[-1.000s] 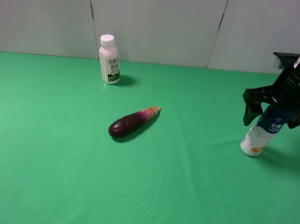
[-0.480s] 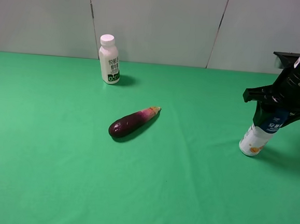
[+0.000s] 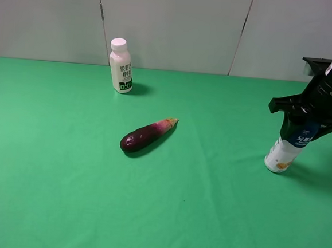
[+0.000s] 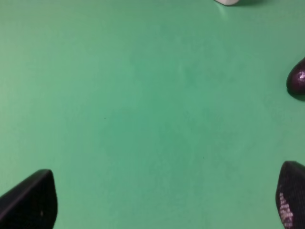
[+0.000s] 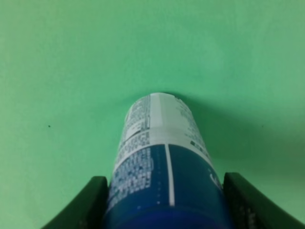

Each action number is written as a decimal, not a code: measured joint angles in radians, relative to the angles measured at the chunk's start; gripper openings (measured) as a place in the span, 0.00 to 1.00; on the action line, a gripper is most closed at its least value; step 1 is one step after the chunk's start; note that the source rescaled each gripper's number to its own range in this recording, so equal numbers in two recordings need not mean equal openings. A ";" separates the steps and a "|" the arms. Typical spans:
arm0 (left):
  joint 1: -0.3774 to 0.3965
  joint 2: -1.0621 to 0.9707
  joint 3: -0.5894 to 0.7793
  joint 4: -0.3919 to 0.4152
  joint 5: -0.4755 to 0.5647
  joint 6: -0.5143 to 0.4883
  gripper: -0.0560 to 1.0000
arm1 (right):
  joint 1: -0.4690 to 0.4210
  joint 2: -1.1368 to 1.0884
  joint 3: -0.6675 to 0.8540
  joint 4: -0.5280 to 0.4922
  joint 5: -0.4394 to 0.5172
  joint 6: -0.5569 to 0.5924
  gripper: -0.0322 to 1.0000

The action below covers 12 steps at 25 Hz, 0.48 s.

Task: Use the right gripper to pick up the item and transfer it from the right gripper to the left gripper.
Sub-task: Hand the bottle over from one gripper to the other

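The item (image 3: pixel 288 148), a slim bottle with a blue upper label and a white lower body with orange marks, leans at the right of the green table, its base at the cloth. My right gripper (image 3: pixel 306 120) is shut on its blue upper part, and the cap is hidden by the claw. In the right wrist view the bottle (image 5: pixel 162 157) sits between the two fingers (image 5: pixel 83 205). My left gripper (image 4: pixel 162 200) is open and empty above bare green cloth. It does not show in the exterior high view.
A purple eggplant (image 3: pixel 146 135) lies near the table's middle, and its end shows in the left wrist view (image 4: pixel 297 81). A white-capped milk bottle (image 3: pixel 120 66) with a green label stands at the back. A grey wall rises behind the table.
The right gripper's fingers, spread beside the bottle a second ago, have shut on its blue upper part. The bottle's base shifted slightly left. The eggplant and the milk bottle have not moved.
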 joint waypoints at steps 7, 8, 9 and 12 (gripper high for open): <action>0.000 0.000 0.000 0.000 0.000 0.000 1.00 | 0.000 -0.129 -0.039 0.089 -0.015 -0.053 0.03; 0.000 0.000 0.000 0.000 0.000 0.000 1.00 | 0.000 -0.153 -0.039 0.125 -0.031 -0.078 0.03; 0.000 0.000 0.000 0.000 0.000 0.000 1.00 | 0.000 -0.178 -0.039 0.174 -0.046 -0.106 0.03; 0.000 0.000 0.000 0.000 0.000 0.000 1.00 | 0.013 -0.234 -0.039 0.292 -0.082 -0.183 0.03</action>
